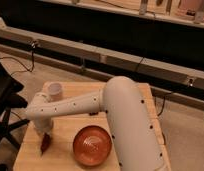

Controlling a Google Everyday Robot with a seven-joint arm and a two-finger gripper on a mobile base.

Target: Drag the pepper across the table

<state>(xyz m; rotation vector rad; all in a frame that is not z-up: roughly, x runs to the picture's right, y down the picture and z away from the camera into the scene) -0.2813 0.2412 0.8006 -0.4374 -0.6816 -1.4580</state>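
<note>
The pepper [45,144] is a small dark red tapered object lying on the light wooden table [62,157], near its front left part. My gripper [43,134] hangs at the end of the white arm, pointing down right above the pepper and touching or nearly touching its upper end. The arm [75,105] reaches in from the right across the table's middle.
A round orange-red plate [92,145] lies to the right of the pepper, near the front edge. A white cup [55,90] stands at the back left corner. A black chair [5,100] is off the table's left side. A low dark wall runs behind.
</note>
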